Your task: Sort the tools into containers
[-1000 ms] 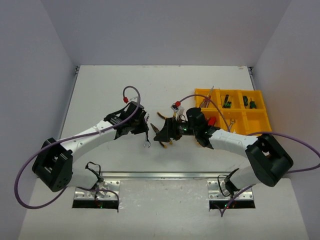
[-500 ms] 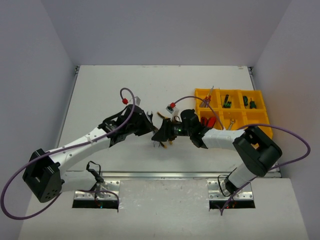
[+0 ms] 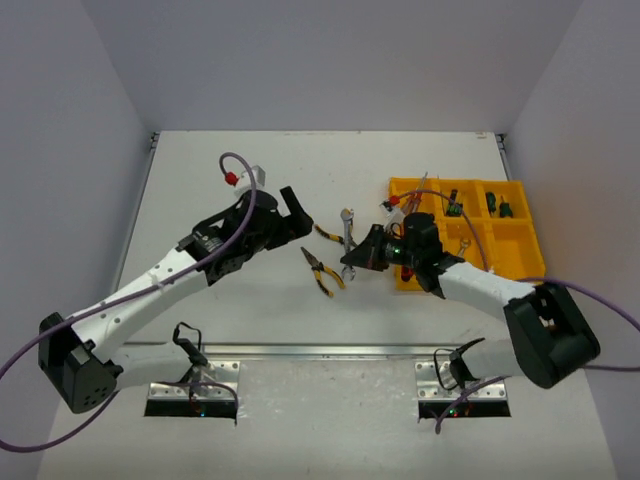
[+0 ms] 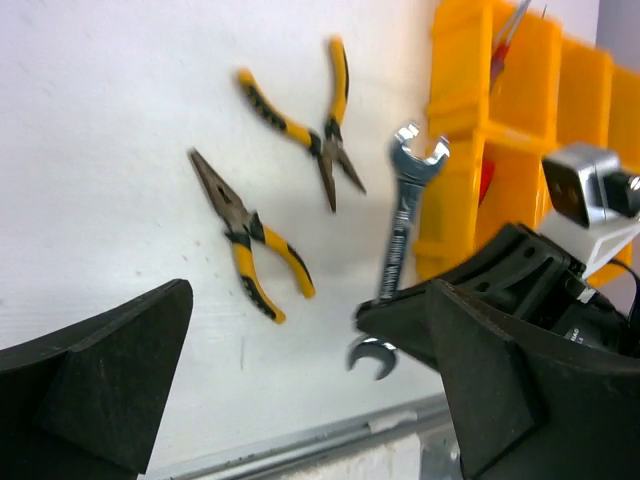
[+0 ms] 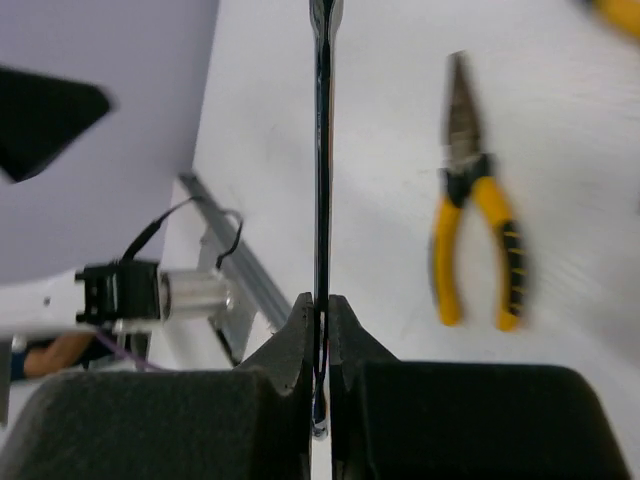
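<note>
Here the right gripper (image 5: 318,310) clamps a silver wrench (image 5: 321,150) near one end, apparently clear of the table (image 3: 220,170), just beside the yellow tray (image 4: 455,120); the left gripper (image 4: 310,390) hangs spread near two pliers (image 4: 245,235).

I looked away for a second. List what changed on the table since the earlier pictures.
The right hand moved right, toward the tray, and now clamps a wrench. The left hand rose higher above the table and is open. Two pliers, earlier partly hidden under the hands, now lie in plain view. The tray stayed put.
</note>
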